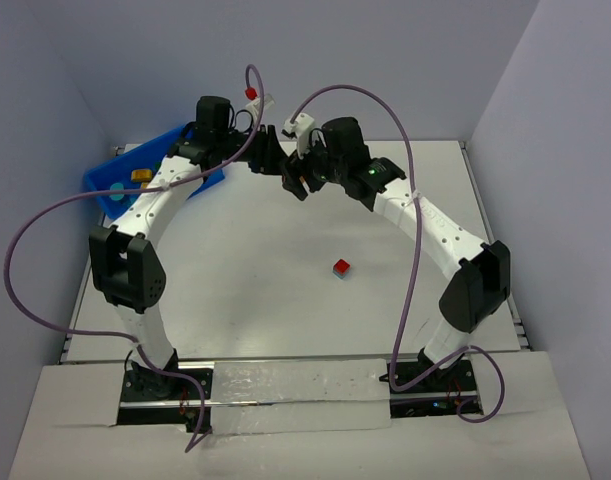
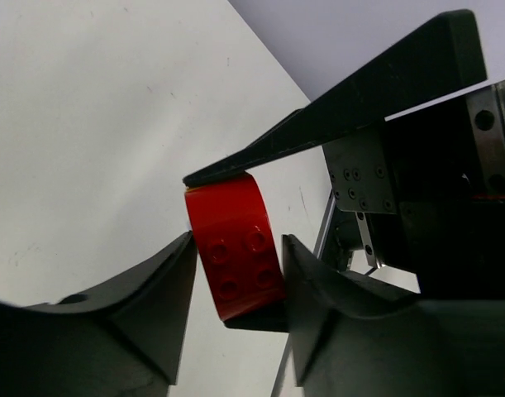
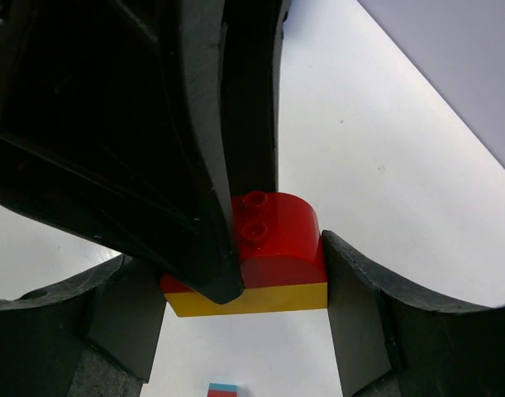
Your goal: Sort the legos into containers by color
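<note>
My two grippers meet above the far middle of the table. My left gripper (image 1: 269,150) (image 2: 235,248) is shut on a red rounded brick (image 2: 235,256). My right gripper (image 1: 295,180) (image 3: 244,277) is shut on the same stack, the red brick (image 3: 289,227) sitting on a yellow brick (image 3: 260,299). A left finger crosses in front of the stack in the right wrist view. A small red and blue brick (image 1: 341,267) (image 3: 223,389) lies on the table at centre. The blue bin (image 1: 110,185) stands at the far left with a yellow piece (image 1: 140,176) inside; the left arm hides part of it.
White walls close the table at the back and both sides. Purple cables loop above both arms. A raised rail runs along the table's right edge (image 1: 505,270).
</note>
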`<control>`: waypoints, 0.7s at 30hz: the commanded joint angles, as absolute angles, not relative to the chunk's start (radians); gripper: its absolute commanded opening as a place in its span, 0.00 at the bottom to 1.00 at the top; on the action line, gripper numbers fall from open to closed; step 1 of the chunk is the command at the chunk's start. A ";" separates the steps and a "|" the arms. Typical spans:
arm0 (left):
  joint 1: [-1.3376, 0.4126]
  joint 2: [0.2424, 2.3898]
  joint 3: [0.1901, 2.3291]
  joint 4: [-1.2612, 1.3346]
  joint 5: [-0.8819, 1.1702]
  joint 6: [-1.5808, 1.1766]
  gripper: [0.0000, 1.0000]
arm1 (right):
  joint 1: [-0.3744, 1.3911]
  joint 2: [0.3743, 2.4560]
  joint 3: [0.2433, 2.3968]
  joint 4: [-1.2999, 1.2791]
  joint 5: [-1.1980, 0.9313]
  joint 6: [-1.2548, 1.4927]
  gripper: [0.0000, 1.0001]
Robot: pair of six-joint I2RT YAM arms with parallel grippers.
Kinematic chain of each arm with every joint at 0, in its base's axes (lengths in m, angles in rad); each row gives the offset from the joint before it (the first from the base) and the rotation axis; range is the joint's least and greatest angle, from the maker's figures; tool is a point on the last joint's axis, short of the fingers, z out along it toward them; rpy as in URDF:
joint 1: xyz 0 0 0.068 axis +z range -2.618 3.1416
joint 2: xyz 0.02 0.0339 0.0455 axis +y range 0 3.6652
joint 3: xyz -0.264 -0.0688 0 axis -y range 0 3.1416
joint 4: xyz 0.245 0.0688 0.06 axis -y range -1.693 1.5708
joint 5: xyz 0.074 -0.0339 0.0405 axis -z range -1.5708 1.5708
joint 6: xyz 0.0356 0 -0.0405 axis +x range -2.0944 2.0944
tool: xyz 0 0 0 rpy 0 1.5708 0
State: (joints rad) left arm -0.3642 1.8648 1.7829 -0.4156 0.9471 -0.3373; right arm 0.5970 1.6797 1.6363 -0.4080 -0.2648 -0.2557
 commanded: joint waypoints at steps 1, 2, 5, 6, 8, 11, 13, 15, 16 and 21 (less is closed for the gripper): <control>-0.370 1.881 1.832 -0.446 0.916 -0.304 0.47 | 0.624 1.675 1.701 -0.383 -0.214 -0.261 0.58; -0.370 1.881 1.832 -0.447 0.910 -0.304 0.43 | 0.628 1.679 1.705 -0.388 -0.202 -0.263 0.57; -0.371 1.882 1.830 -0.448 0.898 -0.304 0.30 | 0.635 1.688 1.721 -0.398 -0.174 -0.260 0.57; -0.371 1.882 1.828 -0.448 0.894 -0.304 0.24 | 0.636 1.691 1.726 -0.405 -0.171 -0.258 0.56; -0.371 1.882 1.826 -0.448 0.887 -0.304 0.14 | 0.637 1.696 1.733 -0.413 -0.168 -0.258 0.56; -0.368 1.882 1.822 -0.445 0.885 -0.307 0.00 | 0.637 1.702 1.742 -0.422 -0.164 -0.255 0.67; -0.360 1.879 1.812 -0.429 0.899 -0.319 0.00 | 0.638 1.706 1.747 -0.432 -0.160 -0.250 0.77; -0.333 1.871 1.785 -0.378 0.922 -0.363 0.00 | 0.634 1.704 1.743 -0.443 -0.161 -0.252 0.92; -0.323 1.870 1.774 -0.357 0.945 -0.381 0.00 | 0.630 1.701 1.731 -0.443 -0.176 -0.255 0.95; -0.220 1.850 1.720 -0.167 1.068 -0.517 0.00 | 0.560 1.655 1.668 -0.456 -0.331 -0.247 1.00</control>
